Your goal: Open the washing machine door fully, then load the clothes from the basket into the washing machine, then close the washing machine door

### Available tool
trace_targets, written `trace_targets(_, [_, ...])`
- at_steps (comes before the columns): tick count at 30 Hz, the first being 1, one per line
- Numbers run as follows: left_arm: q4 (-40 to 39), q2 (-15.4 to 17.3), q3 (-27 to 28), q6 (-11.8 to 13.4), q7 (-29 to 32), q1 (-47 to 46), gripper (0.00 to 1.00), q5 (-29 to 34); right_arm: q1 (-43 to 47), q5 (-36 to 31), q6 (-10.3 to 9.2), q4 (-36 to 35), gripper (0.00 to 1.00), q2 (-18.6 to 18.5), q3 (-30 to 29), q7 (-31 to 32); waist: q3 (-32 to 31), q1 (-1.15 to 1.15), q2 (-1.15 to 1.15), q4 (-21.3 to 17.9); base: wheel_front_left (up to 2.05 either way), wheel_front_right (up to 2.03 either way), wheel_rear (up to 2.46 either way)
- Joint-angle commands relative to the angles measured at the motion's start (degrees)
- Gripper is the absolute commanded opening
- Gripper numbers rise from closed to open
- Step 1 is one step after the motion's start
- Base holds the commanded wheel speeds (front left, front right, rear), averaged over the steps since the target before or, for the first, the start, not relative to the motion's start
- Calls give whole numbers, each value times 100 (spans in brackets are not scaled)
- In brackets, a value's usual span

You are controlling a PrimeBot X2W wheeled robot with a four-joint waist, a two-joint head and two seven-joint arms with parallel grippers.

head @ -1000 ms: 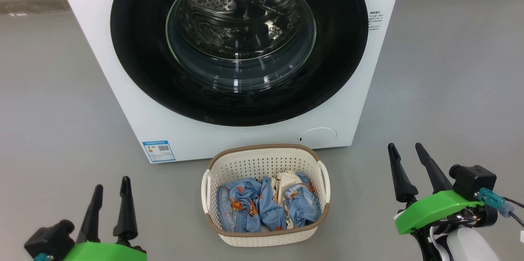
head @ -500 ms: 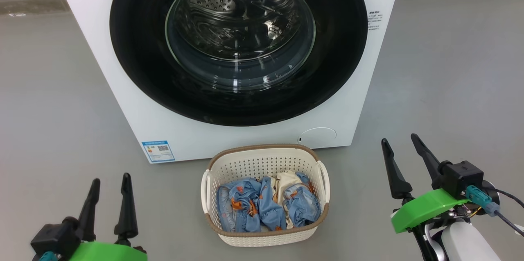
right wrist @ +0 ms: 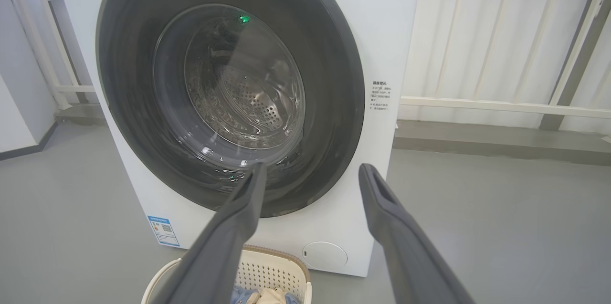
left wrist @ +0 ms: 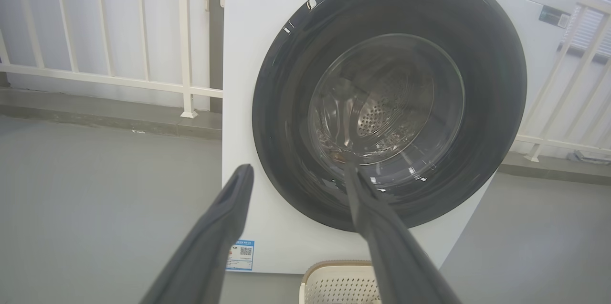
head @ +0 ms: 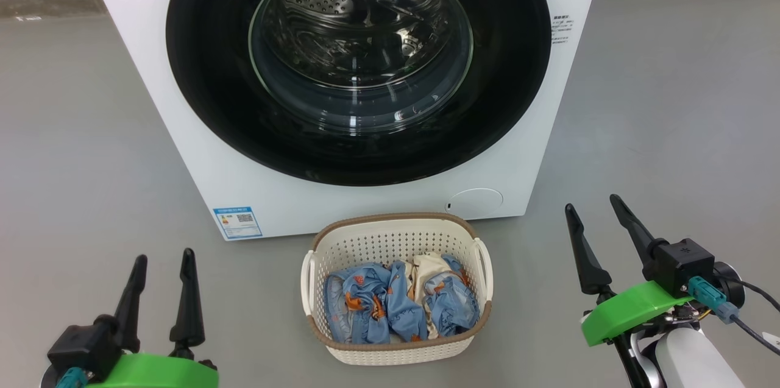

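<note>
The white washing machine [head: 152, 71] stands ahead with its round black-rimmed door [head: 207, 71] closed flat on the front; the steel drum shows through the glass. On the floor before it sits the cream basket [head: 396, 237], holding blue clothes [head: 390, 306] with orange figures and some cream fabric. My left gripper [head: 164, 256] is open at the lower left, clear of the basket. At the lower right my right gripper [head: 592, 203] is open too, raised beside the basket. The door [left wrist: 286, 79] faces my left gripper [left wrist: 296, 168], and the door [right wrist: 129, 56] faces my right gripper [right wrist: 310, 166].
Grey floor spreads on both sides of the machine. A white railing [left wrist: 143, 82] runs behind it on the left, and a railing [right wrist: 501, 103] behind it on the right. A blue label [head: 238, 222] and a round cap [head: 475, 201] mark the machine's lower front.
My right gripper has risen a little and turned slightly left. The left gripper has shifted slightly. The head camera has moved a touch.
</note>
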Motion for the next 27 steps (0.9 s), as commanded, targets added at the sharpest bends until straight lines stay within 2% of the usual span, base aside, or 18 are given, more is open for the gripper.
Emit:
trace_targets(1, [-161, 118, 172, -21, -37, -228, 100, 67, -227, -18, 26, -158, 100, -19, 101, -72, 0, 0, 0, -1, 0, 0, 0])
trace_targets(27, [-154, 113, 200, -21, -37, -228, 100, -22, -238, 26, 26, -132, 100, -5, 90, -72, -23, 0, 0, -21, 0, 0, 0])
